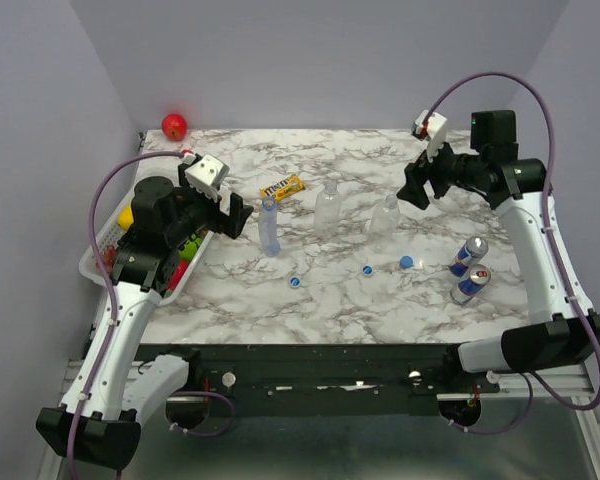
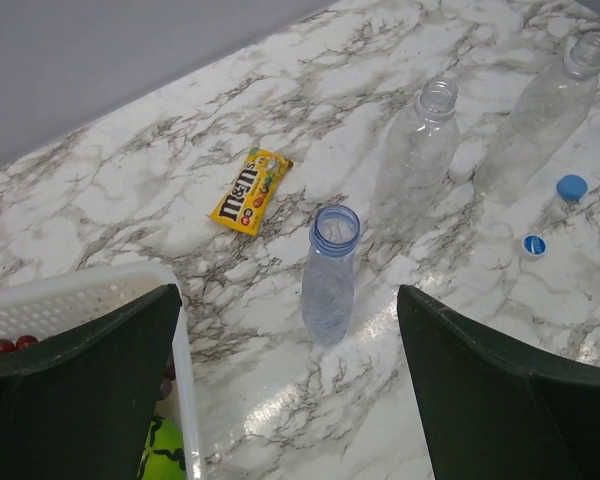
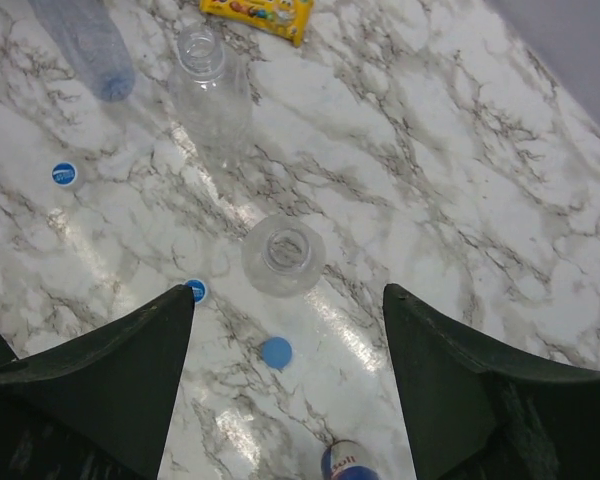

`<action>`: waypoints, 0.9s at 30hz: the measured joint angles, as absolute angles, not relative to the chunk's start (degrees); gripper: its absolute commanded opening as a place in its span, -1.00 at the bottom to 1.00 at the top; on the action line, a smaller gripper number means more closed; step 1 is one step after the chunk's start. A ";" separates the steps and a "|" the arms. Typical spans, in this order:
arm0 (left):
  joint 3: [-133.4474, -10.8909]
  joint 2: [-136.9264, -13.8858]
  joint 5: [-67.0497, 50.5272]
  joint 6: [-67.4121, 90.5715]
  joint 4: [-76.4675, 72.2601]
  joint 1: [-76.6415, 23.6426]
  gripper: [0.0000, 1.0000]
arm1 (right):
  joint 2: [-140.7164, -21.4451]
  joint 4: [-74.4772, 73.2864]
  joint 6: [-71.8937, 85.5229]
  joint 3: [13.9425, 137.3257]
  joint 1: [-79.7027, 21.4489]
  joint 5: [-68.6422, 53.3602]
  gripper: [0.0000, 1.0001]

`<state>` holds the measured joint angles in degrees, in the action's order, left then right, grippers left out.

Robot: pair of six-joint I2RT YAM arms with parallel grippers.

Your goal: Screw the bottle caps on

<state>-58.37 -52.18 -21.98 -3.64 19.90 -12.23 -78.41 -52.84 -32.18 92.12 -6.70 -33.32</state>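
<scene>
Three small round blue plastic screw caps (image 1: pixel 367 269) are seen lying loose in a row on the marble-patterned table (image 1: pixel 320 320), at the centre of the top view. None is fitted. Just above them a slim blue-tinted plastic bottle (image 1: pixel 269 228) and two wider colourless plastic bottles (image 1: pixel 327 207) stand upright with open necks.

The left gripper (image 2: pixel 288 300) is spread wide and empty. In its wrist view the slim bottle is framed between the fingers, untouched.

The right gripper (image 3: pixel 288 292) is also held well open and empty, above the right-hand colourless bottle, with two caps near the lower centre of its wrist view.

A yellow candy packet (image 1: pixel 282 187) lies above the bottles, and two blue-and-silver drink cans (image 1: pixel 469 270) are at right.
</scene>
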 measured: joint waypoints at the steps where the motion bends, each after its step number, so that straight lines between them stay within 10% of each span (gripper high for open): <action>1: -58.35 -51.90 -22.22 -4.05 20.08 -12.23 0.98 | -79.40 -52.88 -32.77 92.03 -7.27 -33.32 0.63; 20: -57.98 -50.92 -23.66 -6.83 22.83 -11.18 0.98 | -91.00 -52.25 -37.74 89.60 -10.66 -29.98 0.28; 27: -57.95 -51.99 -23.68 -6.83 22.83 -10.98 0.98 | -93.36 -51.88 -37.93 89.60 -11.68 -29.91 -0.27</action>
